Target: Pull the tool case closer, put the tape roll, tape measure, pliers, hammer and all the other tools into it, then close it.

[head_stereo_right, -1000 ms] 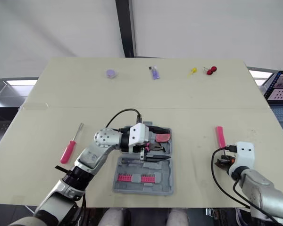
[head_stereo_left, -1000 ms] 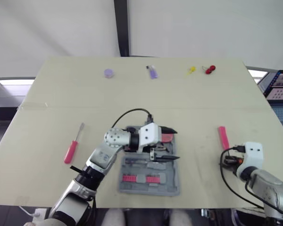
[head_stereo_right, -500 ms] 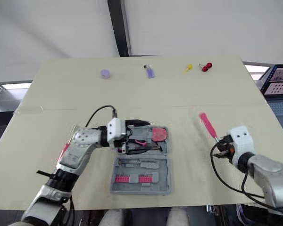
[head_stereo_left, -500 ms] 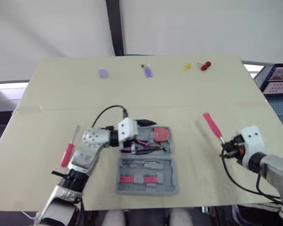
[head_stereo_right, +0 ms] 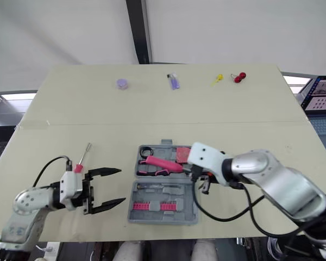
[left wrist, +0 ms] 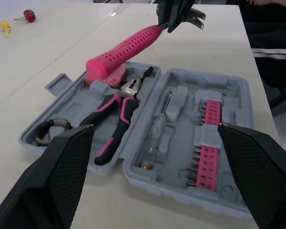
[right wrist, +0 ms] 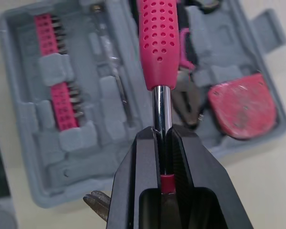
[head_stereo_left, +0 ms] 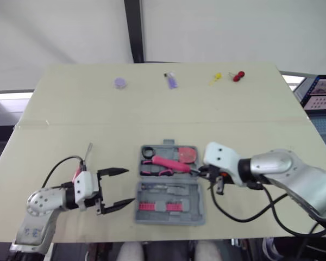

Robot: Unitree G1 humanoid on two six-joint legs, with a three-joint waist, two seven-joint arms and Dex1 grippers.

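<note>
We clamp the right hand [right wrist: 161, 136] on the shaft of the hammer [right wrist: 159, 43], handle poised over the open tool case [head_stereo_left: 171, 217] for seating. The left hand [head_stereo_left: 129, 186] hovers open near the screwdriver [head_stereo_right: 82, 156].
</note>
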